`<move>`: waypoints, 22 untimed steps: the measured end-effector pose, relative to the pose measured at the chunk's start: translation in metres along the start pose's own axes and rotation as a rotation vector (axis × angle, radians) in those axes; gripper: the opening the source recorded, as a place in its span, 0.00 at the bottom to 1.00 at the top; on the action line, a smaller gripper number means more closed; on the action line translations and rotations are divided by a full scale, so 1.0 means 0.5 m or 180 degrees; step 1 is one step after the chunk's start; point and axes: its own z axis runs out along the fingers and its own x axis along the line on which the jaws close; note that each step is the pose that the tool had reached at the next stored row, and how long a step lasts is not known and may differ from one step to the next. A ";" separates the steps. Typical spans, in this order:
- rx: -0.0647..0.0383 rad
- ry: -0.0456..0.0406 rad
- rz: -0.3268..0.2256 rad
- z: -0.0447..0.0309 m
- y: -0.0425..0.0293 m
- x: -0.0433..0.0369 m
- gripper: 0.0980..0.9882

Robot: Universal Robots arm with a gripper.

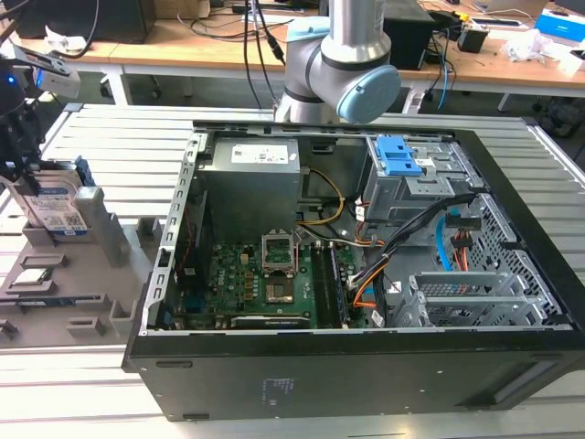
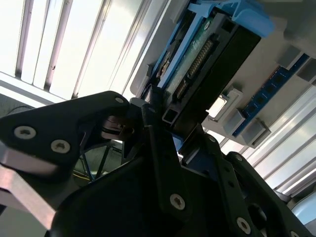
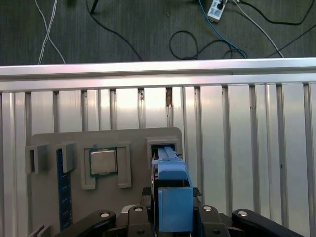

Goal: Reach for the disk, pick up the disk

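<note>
Evidently reached: the gripper (image 3: pixel 173 223) straddles the disk (image 1: pixel 56 208) at nine o'clock of the computer case (image 1: pixel 179 240); whether it clamps I cannot tell, and the disk seems unlifted.

No text can be read with certainty. The disk (image 1: pixel 57 197) carries a white-and-blue label (image 1: pixel 53 218) with barcodes, but its print is too small to make out. A white label (image 1: pixel 263 155) with dark lines of print is on the grey power supply (image 1: pixel 251 192) inside the computer case (image 1: pixel 512 366); its words are unclear. Faint pale marks (image 1: pixel 274 389) on the black outer panel of the case are also not legible.
</note>
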 end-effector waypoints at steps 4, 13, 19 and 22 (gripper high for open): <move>-0.0001 0.0002 0.0000 -0.017 0.001 -0.001 0.30; -0.0001 0.0019 0.0001 -0.077 0.002 -0.010 0.30; 0.0000 0.0030 0.0001 -0.106 0.003 -0.014 0.30; 0.0000 0.0034 0.0001 -0.117 0.003 -0.015 0.30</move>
